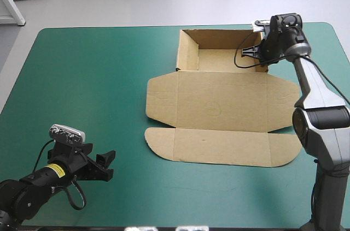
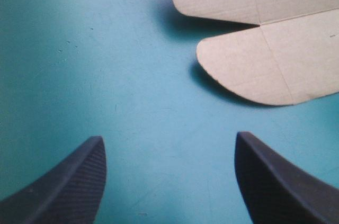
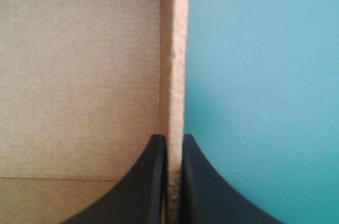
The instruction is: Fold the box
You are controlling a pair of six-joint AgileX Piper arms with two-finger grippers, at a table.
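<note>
The brown box (image 1: 219, 105) lies right of the table's middle as an open tray at the far end, with its lid and flaps flat toward the near side. My right gripper (image 1: 264, 52) is at the tray's right wall (image 3: 175, 75), shut on that upright board, one finger inside the tray and one outside. My left gripper (image 1: 105, 165) rests low near the table's front left corner, open and holding nothing. In the left wrist view the box's rounded near flap (image 2: 265, 62) lies ahead of the left gripper (image 2: 169, 181), well apart from it.
Bare teal-green cover (image 1: 93, 89) spreads between the left gripper and the box. The table's front edge runs close behind the left arm.
</note>
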